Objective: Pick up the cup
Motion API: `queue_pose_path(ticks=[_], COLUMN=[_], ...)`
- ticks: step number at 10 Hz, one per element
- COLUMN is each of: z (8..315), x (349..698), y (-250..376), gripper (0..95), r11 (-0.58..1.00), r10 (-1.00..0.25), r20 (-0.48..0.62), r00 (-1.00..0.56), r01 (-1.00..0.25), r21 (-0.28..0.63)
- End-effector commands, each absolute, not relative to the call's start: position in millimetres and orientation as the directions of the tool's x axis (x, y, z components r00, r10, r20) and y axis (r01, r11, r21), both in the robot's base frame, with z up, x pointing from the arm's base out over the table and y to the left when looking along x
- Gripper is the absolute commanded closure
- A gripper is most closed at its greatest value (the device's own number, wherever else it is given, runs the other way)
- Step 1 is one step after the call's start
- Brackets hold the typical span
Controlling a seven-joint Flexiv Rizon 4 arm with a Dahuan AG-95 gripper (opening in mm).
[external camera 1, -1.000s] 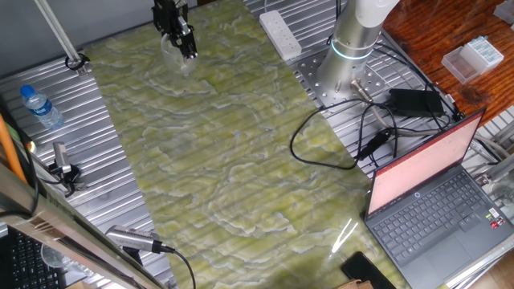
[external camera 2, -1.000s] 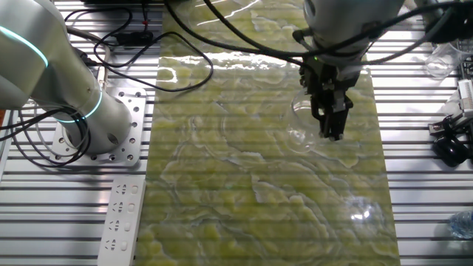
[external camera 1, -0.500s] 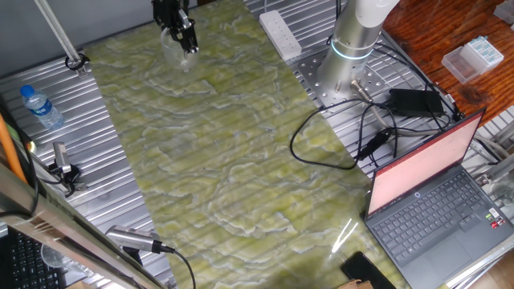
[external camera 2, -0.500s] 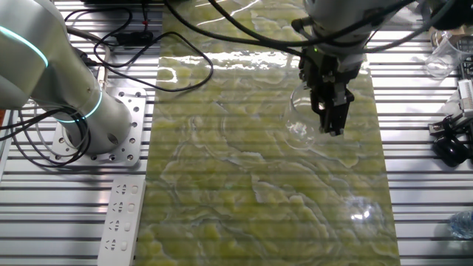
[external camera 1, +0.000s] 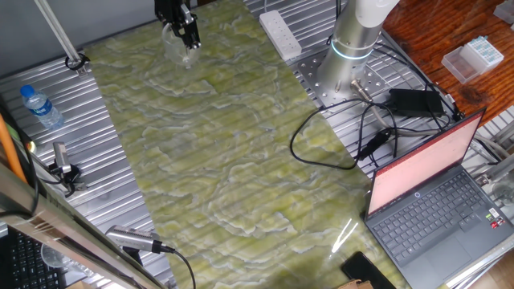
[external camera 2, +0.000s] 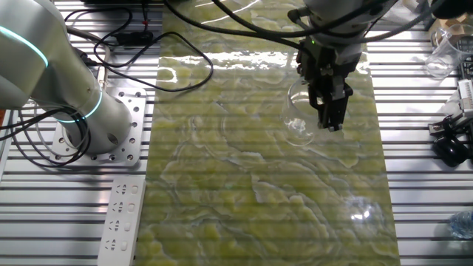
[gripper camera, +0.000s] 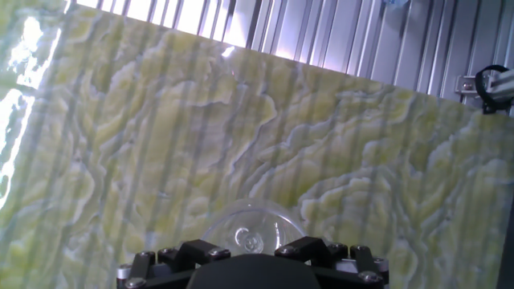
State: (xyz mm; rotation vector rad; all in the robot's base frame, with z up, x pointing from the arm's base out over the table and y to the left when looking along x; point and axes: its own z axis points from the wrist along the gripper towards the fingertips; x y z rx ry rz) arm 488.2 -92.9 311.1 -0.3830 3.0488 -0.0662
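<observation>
The cup (external camera 1: 173,42) is a small clear tumbler, held tilted at the far end of the green marbled mat (external camera 1: 225,144). My gripper (external camera 1: 188,38) is shut on its wall and holds it well above the mat. In the other fixed view the gripper (external camera 2: 331,117) grips the cup (external camera 2: 297,122) from the right side, and the cup hangs clear of the mat (external camera 2: 244,185). In the hand view the cup's round base (gripper camera: 252,231) shows just above the black gripper body at the bottom edge. The fingertips are hidden there.
A water bottle with a blue cap (external camera 1: 42,107) lies on the metal table at the left. A white power strip (external camera 1: 280,34), the arm's base (external camera 1: 352,44), black cables (external camera 1: 337,140) and an open laptop (external camera 1: 434,193) are to the right of the mat.
The gripper has risen with the cup in it. The cup now hangs higher above the mat than one second ago.
</observation>
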Motion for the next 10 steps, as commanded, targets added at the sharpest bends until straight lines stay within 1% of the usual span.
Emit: queue_pose_path(ticks=[1, 3, 6, 10], z=[311.9, 311.8, 311.7, 311.7], x=[487.6, 487.6, 487.6, 487.6], y=[-92.4, -92.4, -92.5, -92.5], gripper=[95.0, 95.0, 95.0, 95.0], r11=[0.969, 0.969, 0.952, 0.951], r10=[-0.244, -0.245, -0.305, -0.309], r20=[-0.062, -0.06, -0.058, -0.04], r00=[-0.968, -0.968, -0.951, -0.95], r01=[-0.241, -0.243, -0.302, -0.307], r21=[-0.051, -0.051, -0.05, -0.044])
